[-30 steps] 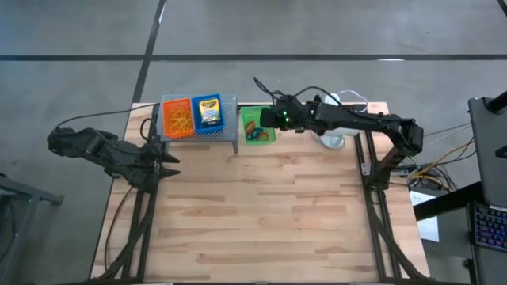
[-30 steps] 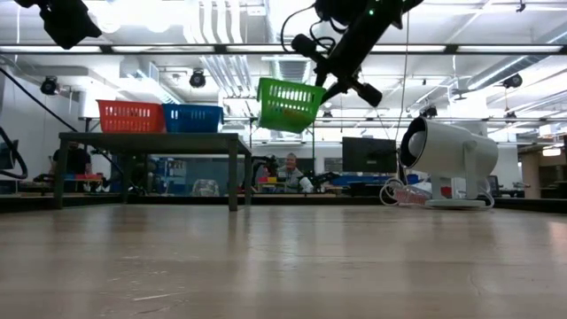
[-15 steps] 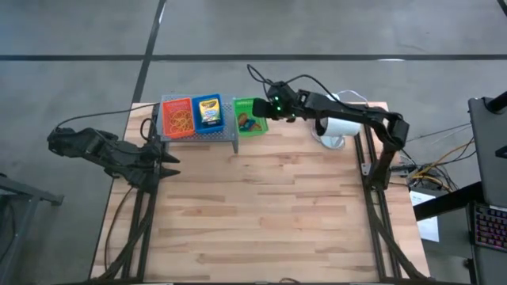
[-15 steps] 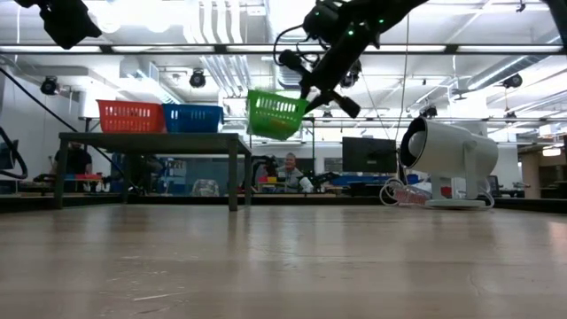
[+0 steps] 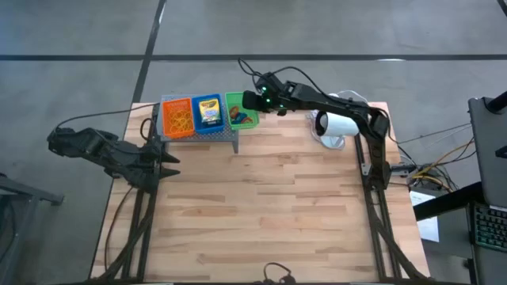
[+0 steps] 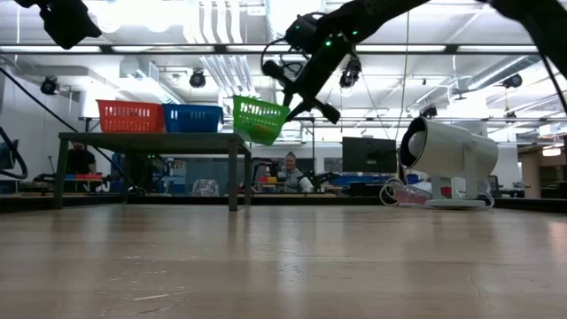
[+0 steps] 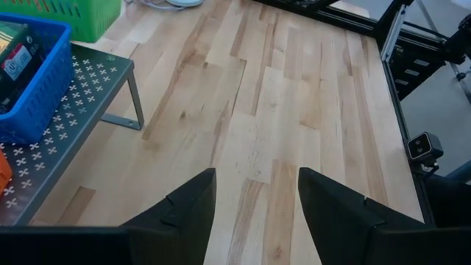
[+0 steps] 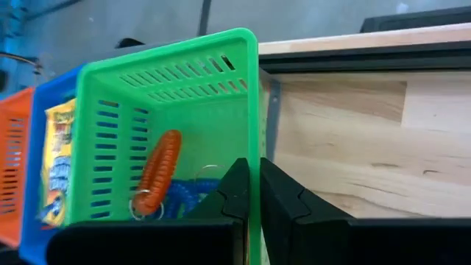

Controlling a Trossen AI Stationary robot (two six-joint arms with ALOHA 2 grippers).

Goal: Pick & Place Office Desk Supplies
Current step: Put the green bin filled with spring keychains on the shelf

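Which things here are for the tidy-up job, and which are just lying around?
For the job:
green basket, pinched by the right fingers
red coil and blue coil in it
blue basket with crayon box
orange basket
grey rack

Just lying around:
white lamp
cables

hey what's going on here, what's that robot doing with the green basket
The right gripper is shut on the rim of a green basket with red and blue coiled loops inside, holding it in the air at the end of the grey rack, next to the blue basket and the orange basket that sit on it. The left gripper waits open at the table's left edge.
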